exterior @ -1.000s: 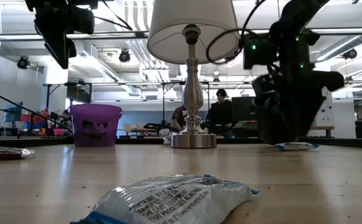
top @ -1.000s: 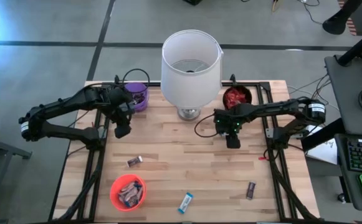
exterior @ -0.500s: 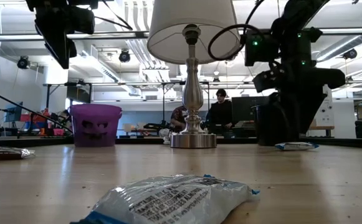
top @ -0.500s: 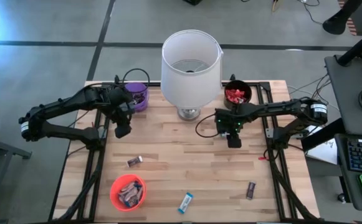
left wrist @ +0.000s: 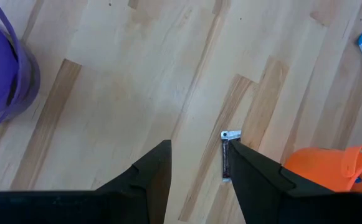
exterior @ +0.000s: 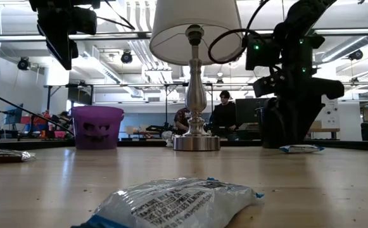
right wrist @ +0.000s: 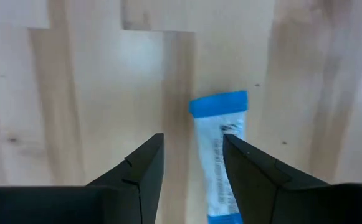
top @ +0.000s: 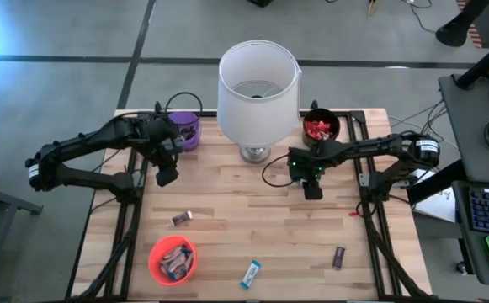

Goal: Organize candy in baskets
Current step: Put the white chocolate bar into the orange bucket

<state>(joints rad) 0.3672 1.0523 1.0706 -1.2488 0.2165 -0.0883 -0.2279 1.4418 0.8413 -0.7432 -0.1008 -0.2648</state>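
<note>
Right gripper hangs part-open and empty just beside the blue-and-white candy: center on its narrow width, then drop squarely to the surface.

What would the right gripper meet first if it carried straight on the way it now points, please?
Probably the blue-and-white candy lying on the table: the right gripper, open and empty, has it just off-centre toward one finger; the height above it is unclear.

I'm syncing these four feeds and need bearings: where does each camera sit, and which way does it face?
High: overhead, straight down; both arms, table.
Low: tabletop height, level across; blue-and-white candy up close, arms above.
Left wrist: down past its open fingers at a dark candy.
Right wrist: down past its open fingers at another blue-and-white candy.
Shared: high and low both show the purple basket.
</note>
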